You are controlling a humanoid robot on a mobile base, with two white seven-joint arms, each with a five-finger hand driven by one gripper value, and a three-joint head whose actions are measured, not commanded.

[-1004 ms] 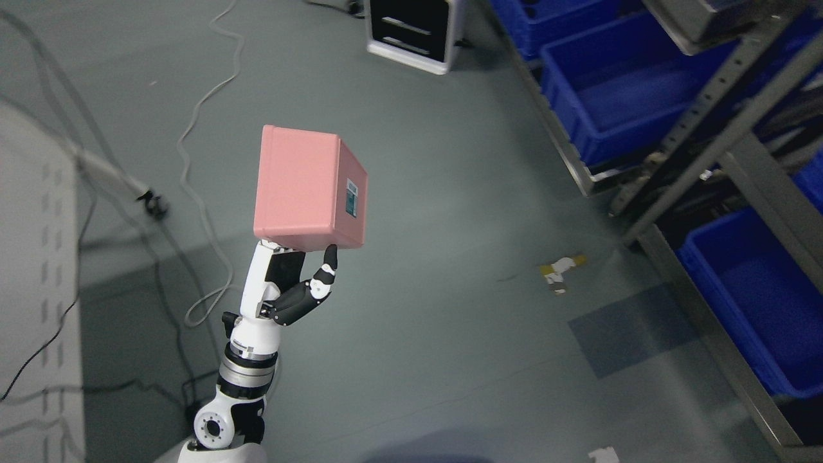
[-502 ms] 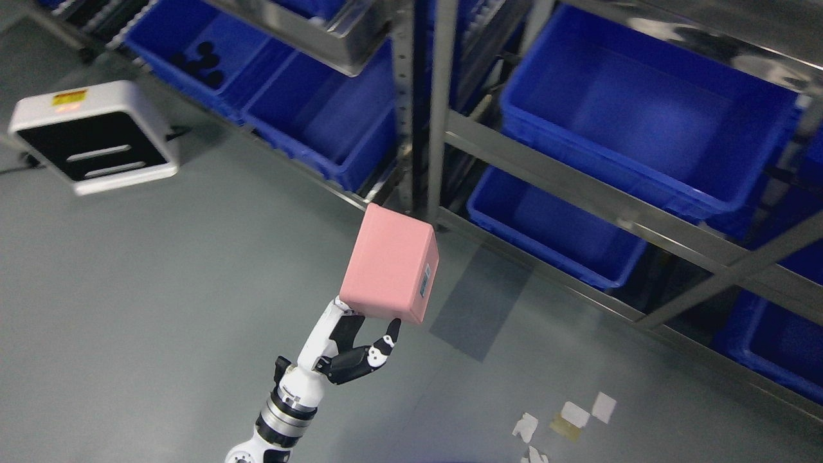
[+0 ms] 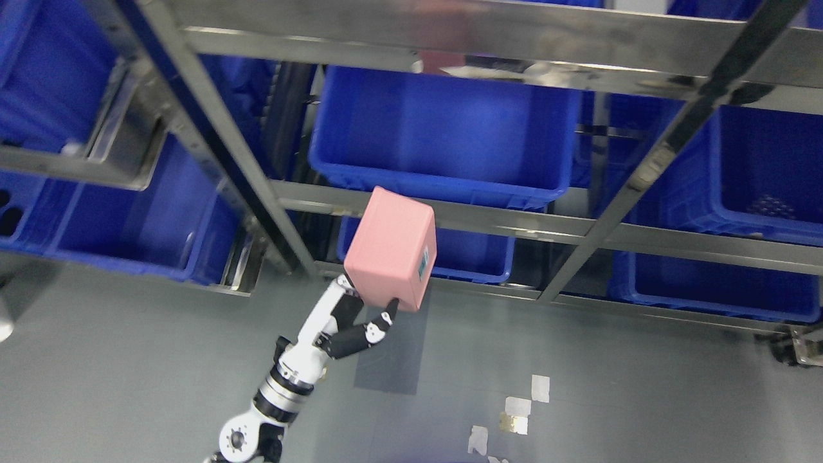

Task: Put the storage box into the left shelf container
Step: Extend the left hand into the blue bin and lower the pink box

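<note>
The left hand (image 3: pixel 360 328) grips the smooth, matte pink plastic storage box (image 3: pixel 391 249) from below at centre frame, fingers clamped on its lower edge. The box is carried but not yet placed: it hangs before the shiny steel shelf frame (image 3: pixel 450 222), short of the glossy blue plastic bin (image 3: pixel 128 225) at centre.

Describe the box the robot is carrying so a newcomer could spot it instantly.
Find the metal shelf rack filled with blue bins. In front of its lower rail, the left hand holds up a pink storage box. It is the only pink thing, with a small label on its side.
</note>
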